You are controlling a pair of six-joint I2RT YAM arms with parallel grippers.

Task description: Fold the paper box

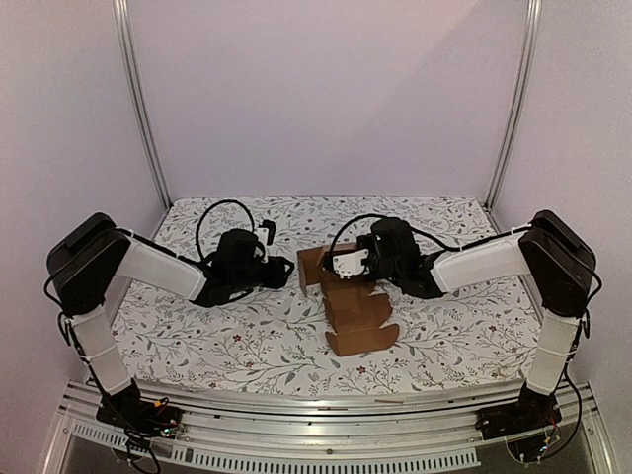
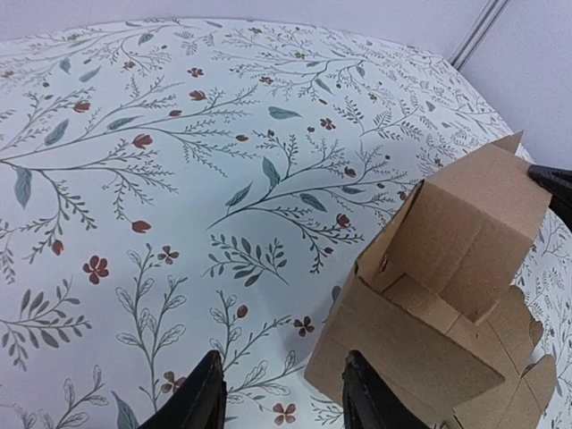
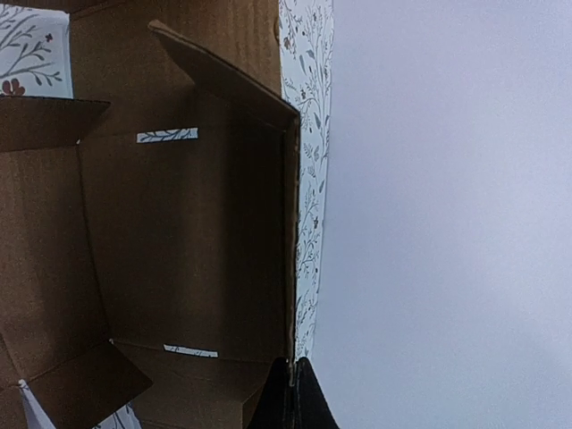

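The paper box [image 1: 348, 301] is plain brown cardboard, partly folded, on the floral tablecloth at the middle. Its lid flap with a scalloped edge lies toward the near side. My right gripper [image 1: 348, 265] is shut on the edge of one upright wall of the box; the right wrist view shows the black fingertips [image 3: 291, 393] pinching that thin wall, with the box's inside [image 3: 179, 241] to the left. My left gripper [image 1: 281, 275] is open and empty just left of the box. In the left wrist view its fingers [image 2: 198, 398] straddle bare cloth beside the box's corner [image 2: 429, 295].
The floral cloth [image 1: 227, 336] covers the table. White walls and two metal posts [image 1: 138, 99] close in the back and sides. The aluminium rail [image 1: 316, 405] runs along the near edge.
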